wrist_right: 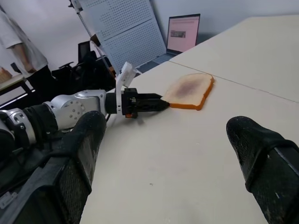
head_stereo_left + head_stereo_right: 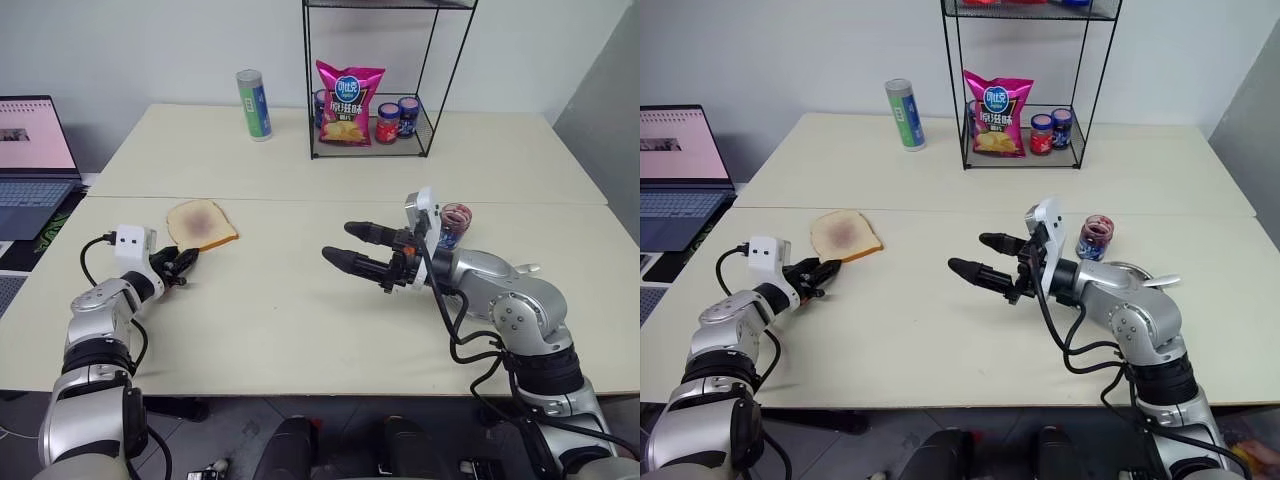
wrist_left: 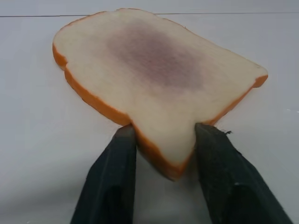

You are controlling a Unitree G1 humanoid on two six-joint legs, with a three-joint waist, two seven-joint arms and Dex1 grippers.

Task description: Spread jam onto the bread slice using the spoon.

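The bread slice [image 2: 201,224] lies flat at the left of the table, pale with a tan crust and a purplish smear at its centre. My left gripper [image 3: 163,133] is shut on its near corner, one black finger pressed against each side of the crust. My right gripper [image 2: 339,242] hovers over the middle of the table, pointing left, open with nothing between its fingers. The jam jar [image 2: 1096,236], clear glass smeared dark red, stands just behind my right wrist. A slim silvery handle of the spoon [image 2: 1162,281] sticks out past my right forearm; its bowl is hidden.
A black wire rack [image 2: 428,120] at the back holds a pink chips bag [image 2: 348,104] and small lidded jars [image 2: 398,120]. A green-blue can [image 2: 254,104] stands left of it. A laptop [image 2: 30,165] sits at the far left. A person [image 1: 18,46] stands beyond the table.
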